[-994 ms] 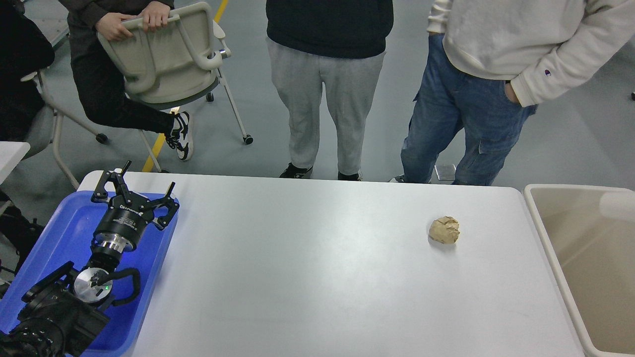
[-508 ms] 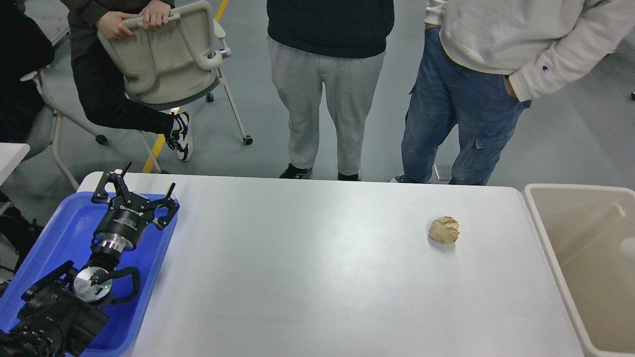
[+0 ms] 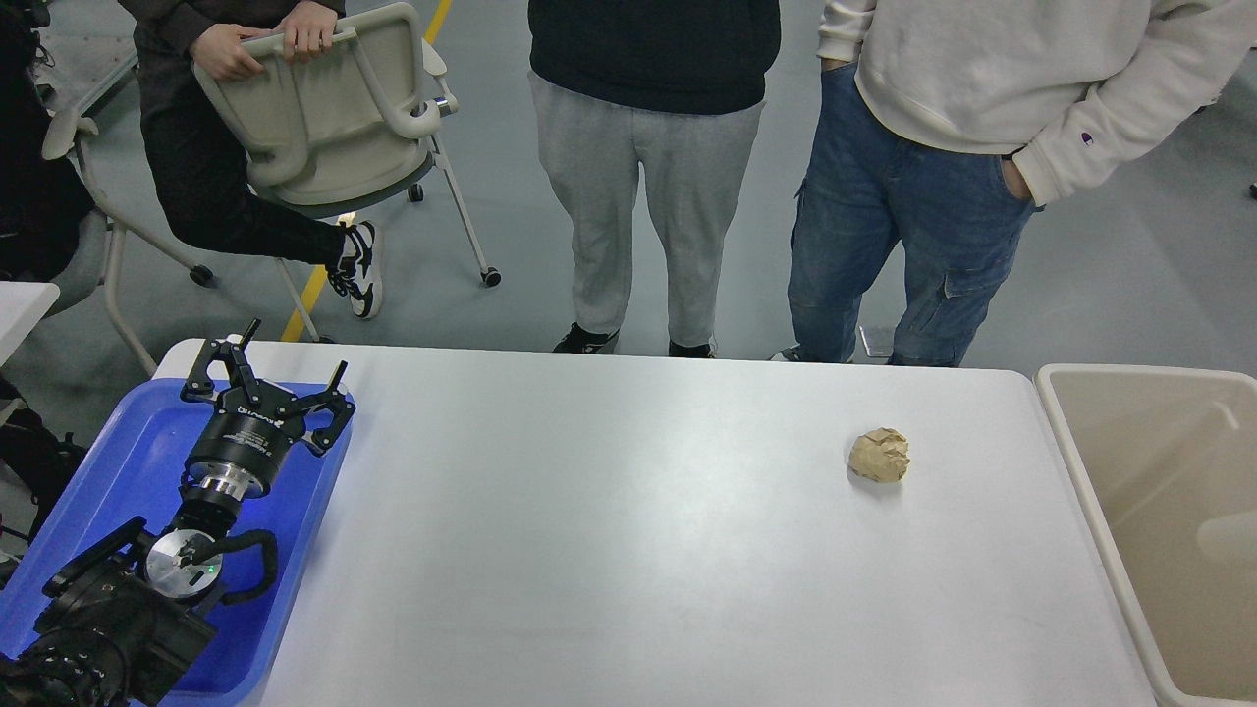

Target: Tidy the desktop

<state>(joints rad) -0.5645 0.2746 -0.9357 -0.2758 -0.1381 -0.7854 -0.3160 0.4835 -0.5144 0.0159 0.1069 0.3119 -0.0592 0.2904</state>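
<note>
1. The desktop [image 3: 609, 530] fills the lower middle of the frame, white-grey with rounded corners.
2. A crumpled brown paper ball [image 3: 879, 456] lies on its right part, well apart from everything else.
3. The left gripper [image 3: 283, 378], lower left of the frame, hovers over the blue tray [image 3: 108, 471] with its fingers spread and nothing between them.
4. A beige bin [image 3: 1080, 471] stands at the right edge.
5. The right gripper is out of view.

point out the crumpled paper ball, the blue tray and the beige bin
crumpled paper ball [image 3: 879, 456], head view, its middle
blue tray [image 3: 118, 462], head view, bare floor
beige bin [image 3: 1080, 462], head view, left rim
</note>
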